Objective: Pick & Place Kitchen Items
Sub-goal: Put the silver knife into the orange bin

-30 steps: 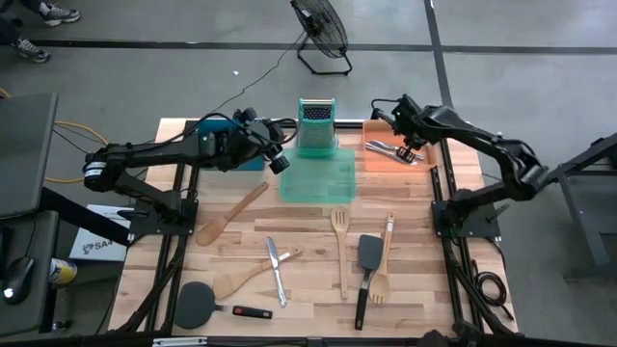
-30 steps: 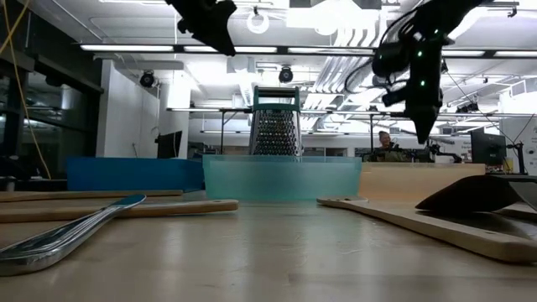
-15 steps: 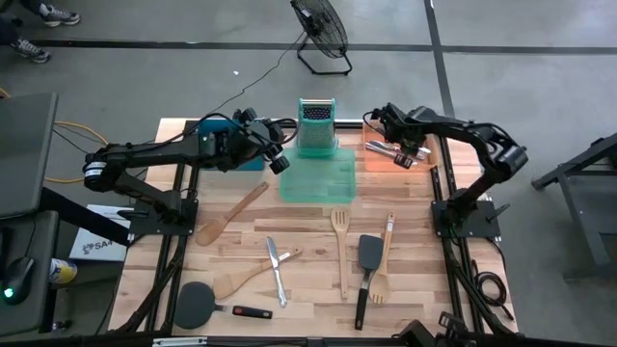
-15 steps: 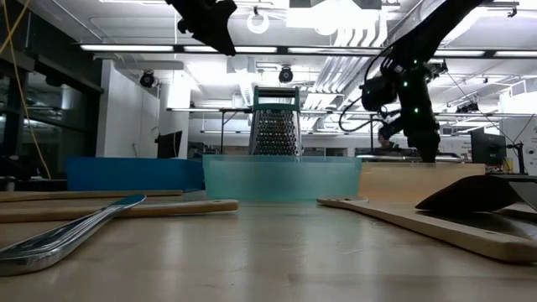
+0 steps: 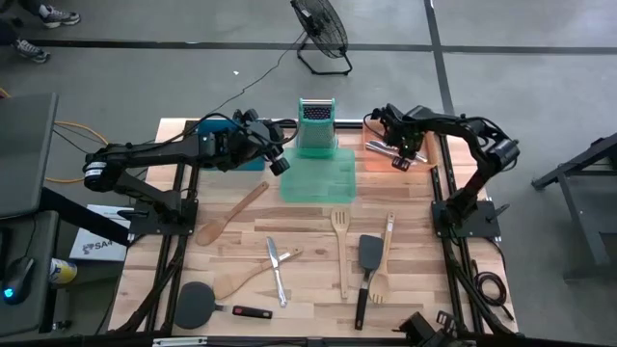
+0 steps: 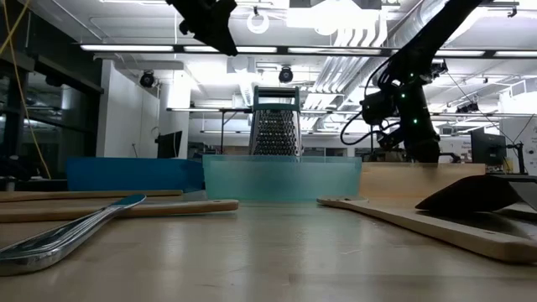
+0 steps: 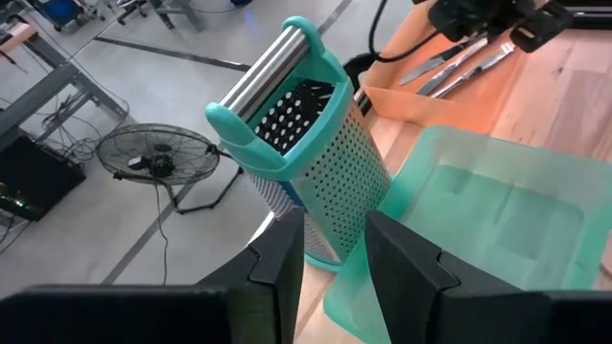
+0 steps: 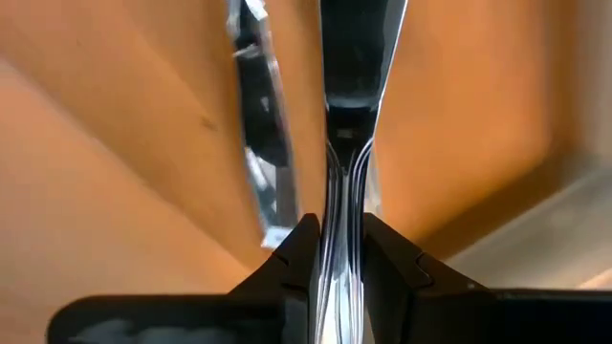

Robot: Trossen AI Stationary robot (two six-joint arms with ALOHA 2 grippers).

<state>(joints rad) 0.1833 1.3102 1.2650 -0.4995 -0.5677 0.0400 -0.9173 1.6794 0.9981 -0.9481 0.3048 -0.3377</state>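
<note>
My right gripper (image 5: 401, 157) is down inside the orange tray (image 5: 424, 164) at the far right, shut on a silver metal utensil (image 8: 356, 57). Another silver piece (image 8: 256, 124) lies beside it on the tray floor. My left gripper (image 7: 335, 253) hangs open and holds nothing, high over the far left near the upright grater (image 5: 315, 123). Loose on the table lie a wooden spoon (image 5: 231, 212), a silver knife (image 5: 277, 272), a wooden spatula (image 5: 249, 279), a slotted wooden spatula (image 5: 340, 243), a black spatula (image 5: 367, 260) and a red-tipped black spatula (image 5: 204, 304). My right gripper pinches the silver utensil's narrow ridged neck (image 8: 341, 196) between its two fingers (image 8: 298, 250). The fingers come steeply from above, and the utensil runs on past the fingertips in line with them. Its broad end (image 8: 359, 38) is down at the tray floor; whether it rests there I cannot tell.
A green tray (image 5: 318, 181) sits mid-table in front of the grater, a blue tray (image 5: 214, 128) at the far left under my left arm. In the low view the orange tray's wall (image 6: 424, 178) hides my right fingertips. A fan (image 5: 321, 29) stands on the floor beyond.
My right gripper has sunk from above the orange tray down into it, shifting slightly toward the table's left and tipping to point more steeply down. It has stayed shut.
</note>
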